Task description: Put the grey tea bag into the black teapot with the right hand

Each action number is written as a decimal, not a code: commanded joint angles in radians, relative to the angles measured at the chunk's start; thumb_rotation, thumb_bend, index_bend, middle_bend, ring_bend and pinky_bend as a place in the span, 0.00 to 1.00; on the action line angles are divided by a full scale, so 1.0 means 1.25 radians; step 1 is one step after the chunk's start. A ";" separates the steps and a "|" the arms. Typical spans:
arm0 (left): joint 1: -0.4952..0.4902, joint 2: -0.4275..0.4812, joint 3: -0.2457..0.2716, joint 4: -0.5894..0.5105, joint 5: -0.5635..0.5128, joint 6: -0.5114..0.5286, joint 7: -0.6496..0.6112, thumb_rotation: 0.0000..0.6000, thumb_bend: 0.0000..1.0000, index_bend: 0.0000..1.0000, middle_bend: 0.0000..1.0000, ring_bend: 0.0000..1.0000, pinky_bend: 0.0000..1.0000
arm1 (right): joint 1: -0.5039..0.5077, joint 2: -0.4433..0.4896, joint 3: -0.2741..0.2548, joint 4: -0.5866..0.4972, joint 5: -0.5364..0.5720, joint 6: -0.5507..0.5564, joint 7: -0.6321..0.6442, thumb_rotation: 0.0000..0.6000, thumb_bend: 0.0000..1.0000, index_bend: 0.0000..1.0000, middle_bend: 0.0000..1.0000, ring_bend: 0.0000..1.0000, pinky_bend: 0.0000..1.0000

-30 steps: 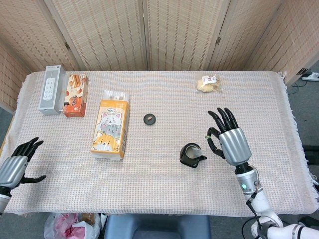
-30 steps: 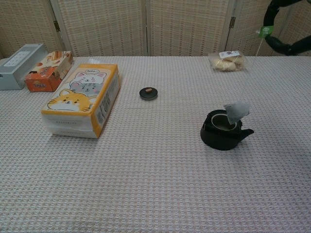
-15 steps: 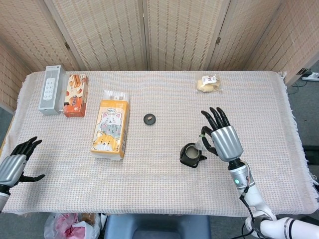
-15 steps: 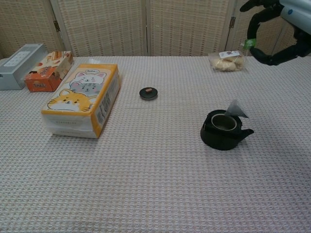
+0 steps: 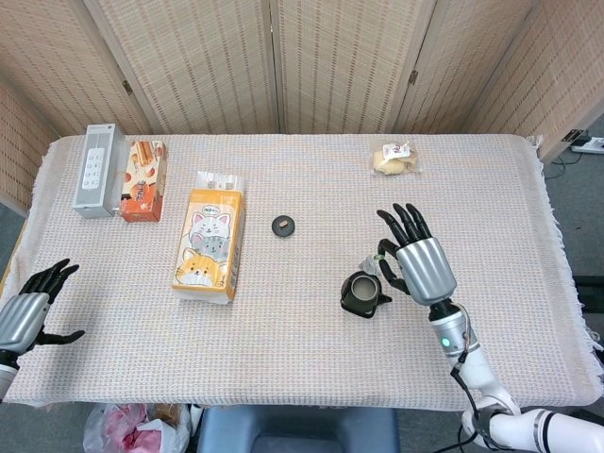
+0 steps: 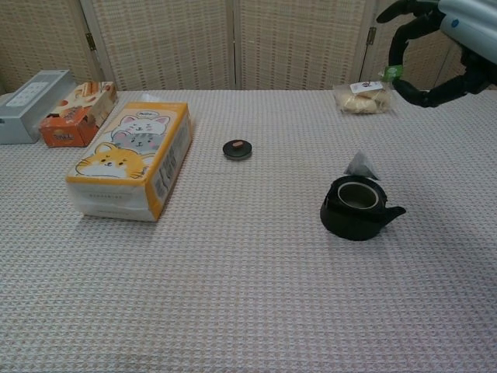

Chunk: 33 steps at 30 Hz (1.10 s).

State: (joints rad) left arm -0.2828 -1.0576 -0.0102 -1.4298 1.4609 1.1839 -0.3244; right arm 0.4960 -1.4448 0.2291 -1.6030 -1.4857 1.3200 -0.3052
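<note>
Hanging from a thin string, the tea bag [image 6: 361,165] is dangling just at the far rim of the teapot [image 6: 356,208], its grey pouch tilted and showing above the open mouth; whether it is touching the rim is hard to tell. Pinching the green tag [image 6: 393,72] at the top of that string, the right hand [image 5: 416,261] is hovering above and just right of the teapot, with thumb and a finger closed on the tag and the other fingers spreading up and away. In the head view this hand is showing its silver back, and the bag itself is mostly visible beside the dark fingers. The teapot is sitting lidless near the middle right of the table [image 5: 302,368], spout pointing right in the chest view. Its small round lid [image 6: 237,148] is lying well apart to the far left of it. Farther left, a tissue pack [image 5: 209,244] printed with cats is lying flat, and beyond it an orange box [image 5: 142,179] and a grey box [image 5: 95,169] are resting side by side near the far left corner. A wrapped snack [image 5: 394,158] is lying at the far right. The left hand [image 5: 30,313] is hovering at the near left edge, holding nothing, its fingers apart.
</note>
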 commanded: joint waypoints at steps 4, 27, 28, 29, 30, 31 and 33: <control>0.001 0.000 -0.001 -0.002 0.000 0.002 0.001 1.00 0.14 0.01 0.00 0.00 0.09 | -0.002 0.006 -0.006 -0.008 -0.011 0.012 0.003 1.00 0.40 0.62 0.13 0.00 0.00; 0.001 -0.002 -0.004 0.002 -0.010 -0.007 0.006 1.00 0.14 0.01 0.00 0.00 0.09 | 0.012 -0.032 -0.023 0.094 0.036 -0.038 0.013 1.00 0.40 0.62 0.13 0.00 0.00; 0.000 -0.003 -0.004 0.003 -0.011 -0.009 0.007 1.00 0.14 0.01 0.00 0.00 0.09 | 0.012 -0.033 -0.023 0.099 0.041 -0.042 0.016 1.00 0.40 0.62 0.13 0.00 0.00; -0.001 -0.003 -0.004 0.003 -0.012 -0.011 0.008 1.00 0.14 0.01 0.00 0.00 0.09 | 0.012 -0.034 -0.024 0.106 0.047 -0.048 0.021 1.00 0.40 0.62 0.13 0.00 0.00; -0.002 -0.004 -0.004 0.003 -0.013 -0.012 0.009 1.00 0.14 0.01 0.00 0.00 0.09 | 0.012 -0.035 -0.026 0.112 0.052 -0.053 0.024 1.00 0.40 0.62 0.13 0.00 0.00; -0.002 -0.005 -0.004 0.003 -0.013 -0.014 0.010 1.00 0.14 0.01 0.00 0.00 0.09 | 0.012 -0.035 -0.028 0.117 0.056 -0.058 0.028 1.00 0.40 0.62 0.13 0.00 0.00; -0.004 -0.005 -0.004 0.003 -0.014 -0.017 0.013 1.00 0.14 0.01 0.00 0.00 0.09 | 0.011 -0.039 -0.032 0.134 0.070 -0.073 0.041 1.00 0.40 0.62 0.13 0.00 0.00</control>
State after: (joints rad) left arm -0.2868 -1.0641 -0.0155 -1.4264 1.4439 1.1634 -0.3087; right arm 0.5099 -1.4902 0.1925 -1.4454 -1.4070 1.2381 -0.2620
